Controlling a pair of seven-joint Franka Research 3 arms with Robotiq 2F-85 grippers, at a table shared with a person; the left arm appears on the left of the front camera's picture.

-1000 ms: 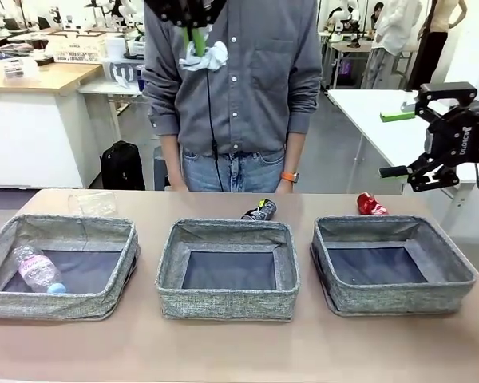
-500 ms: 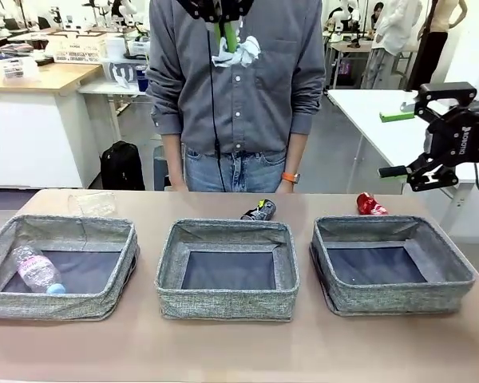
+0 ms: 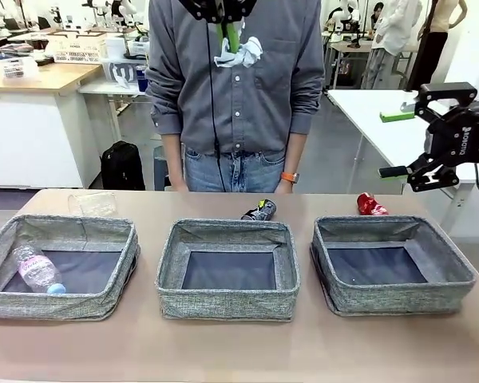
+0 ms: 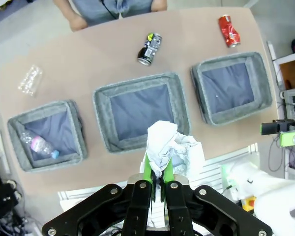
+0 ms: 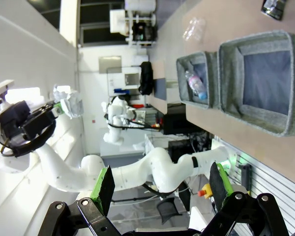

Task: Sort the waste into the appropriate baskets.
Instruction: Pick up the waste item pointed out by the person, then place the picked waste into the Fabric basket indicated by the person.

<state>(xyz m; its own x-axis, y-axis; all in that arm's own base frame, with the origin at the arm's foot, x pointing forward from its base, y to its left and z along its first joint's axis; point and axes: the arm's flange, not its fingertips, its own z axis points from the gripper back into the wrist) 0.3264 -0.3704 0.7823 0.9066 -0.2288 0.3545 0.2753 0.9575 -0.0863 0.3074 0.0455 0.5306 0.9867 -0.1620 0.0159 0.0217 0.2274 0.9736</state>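
Three baskets (image 3: 227, 305) line your table. Your left gripper (image 3: 230, 36) is clamped tight on the paper ball (image 3: 239, 54), high over the middle basket (image 4: 137, 142). Your right gripper (image 3: 395, 144) hangs wide open and empty. The bottle (image 3: 38, 270) lies in the left basket (image 3: 60, 305).

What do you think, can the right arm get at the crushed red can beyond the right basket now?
Probably yes. The right claw hangs open and empty off to the right of the table, away from the crushed red can, which lies on bare table beyond the right basket, with nothing between them.
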